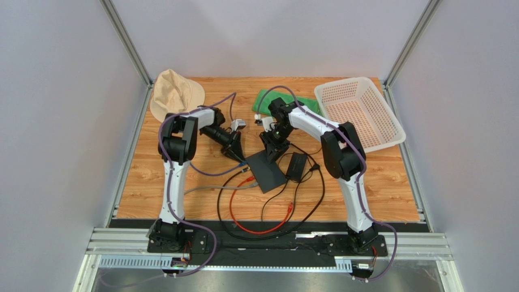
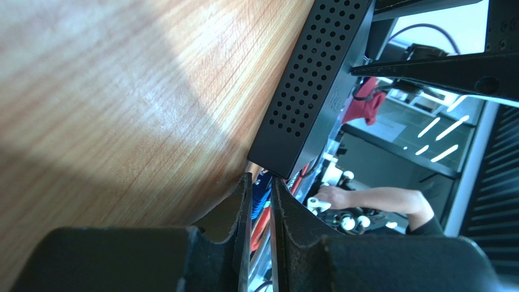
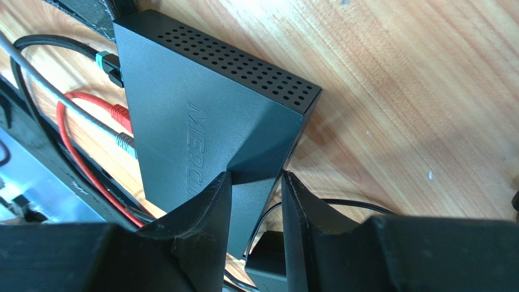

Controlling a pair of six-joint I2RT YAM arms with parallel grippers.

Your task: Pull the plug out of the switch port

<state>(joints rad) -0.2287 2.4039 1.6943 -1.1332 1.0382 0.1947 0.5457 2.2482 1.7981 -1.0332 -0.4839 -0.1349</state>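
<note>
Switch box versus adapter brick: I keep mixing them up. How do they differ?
The switch box is larger and flat; the adapter brick is smaller. The switch box has a red cable plugged in; the adapter brick has only black cord. Both are black, on the table.

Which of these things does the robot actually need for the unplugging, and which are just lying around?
For the job: switch, plugs in its ports, left gripper, right gripper.
Lying about: hat, green cloth, basket, power adapter.
</note>
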